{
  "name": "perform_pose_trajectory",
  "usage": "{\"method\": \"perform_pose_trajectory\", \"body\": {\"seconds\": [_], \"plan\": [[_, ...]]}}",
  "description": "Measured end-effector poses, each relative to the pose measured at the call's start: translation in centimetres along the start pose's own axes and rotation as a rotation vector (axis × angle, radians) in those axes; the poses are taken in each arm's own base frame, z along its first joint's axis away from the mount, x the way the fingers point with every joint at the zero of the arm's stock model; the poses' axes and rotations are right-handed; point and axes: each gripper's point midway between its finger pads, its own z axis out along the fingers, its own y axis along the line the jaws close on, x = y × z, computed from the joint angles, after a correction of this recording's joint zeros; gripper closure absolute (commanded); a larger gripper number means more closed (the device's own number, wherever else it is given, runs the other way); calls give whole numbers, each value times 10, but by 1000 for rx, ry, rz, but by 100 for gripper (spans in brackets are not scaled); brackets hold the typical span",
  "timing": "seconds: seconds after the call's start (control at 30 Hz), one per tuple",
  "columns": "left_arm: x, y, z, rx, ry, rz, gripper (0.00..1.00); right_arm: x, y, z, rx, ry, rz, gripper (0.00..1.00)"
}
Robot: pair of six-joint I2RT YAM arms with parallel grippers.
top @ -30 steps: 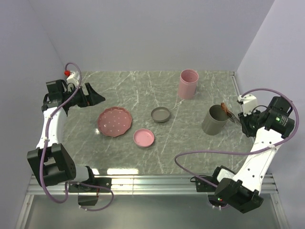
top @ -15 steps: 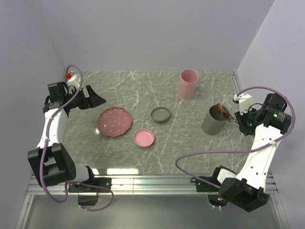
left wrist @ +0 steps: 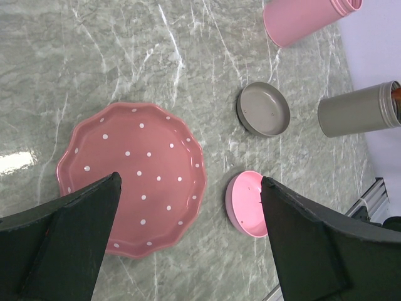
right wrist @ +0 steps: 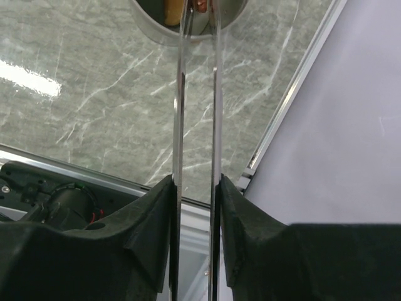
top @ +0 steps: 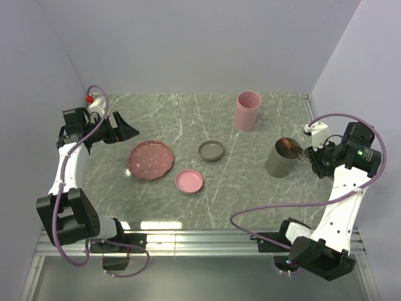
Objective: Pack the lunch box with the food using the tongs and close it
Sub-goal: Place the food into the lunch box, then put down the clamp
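1. Right gripper (top: 311, 157): the fingers are clamped on the tongs (top: 301, 152), one pressed to each silver arm. The arms run nearly parallel with a narrow gap between them.
2. Tong tips: they sit over the mouth of the grey lunch box (top: 279, 162), with a brown morsel (top: 287, 144) at them. My right wrist view shows an orange-brown piece (right wrist: 171, 9) inside the box.
3. Left gripper (top: 130, 127): the fingers are spread wide and hold nothing. It hangs over the table's left side, near the pink dotted plate (top: 151, 160).
4. Other items I count: grey lid (top: 211, 150), pink lid (top: 188, 181) and tall pink cup (top: 248, 110). All stand apart from one another and left of the box. None lies between the tongs and the box.
5. Change: a second ago the morsel hung just outside the box's right rim. It has since come leftward over the opening. The left arm has barely shifted.
6. Room: the right wall is close behind my right arm, and the table rail (top: 308, 119) runs near the box. Bare marble table (top: 244, 169) lies between the grey lid and the box.
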Motion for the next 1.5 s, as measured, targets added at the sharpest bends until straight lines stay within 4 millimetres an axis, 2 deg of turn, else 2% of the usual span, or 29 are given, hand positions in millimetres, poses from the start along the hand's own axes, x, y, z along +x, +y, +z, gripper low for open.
{"method": "perform_pose_trajectory", "body": {"seconds": [0.17,0.4,0.5,0.6,0.77,0.97,1.23,1.5], "plan": [[0,0,0,0,0,0,1,-5,2,-1,-3,-12,-8,50],[1,0,0,0,1,-1,1,-11,0,-8,10,-28,-7,52],[1,0,0,0,1,0,1,-27,-6,-21,36,-78,-5,52],[1,0,0,0,3,-3,1,-52,-16,-36,55,-151,1,52],[2,0,0,-1,7,-5,1,-93,-18,-37,-13,-231,15,52],[4,-1,-2,-5,14,-13,1,-138,9,-9,-196,-258,79,53],[-8,-6,-13,-35,2,29,1,-204,65,27,-345,-320,42,53],[-11,-12,-24,-54,-14,59,1,-234,107,66,-392,-309,36,54]]}}
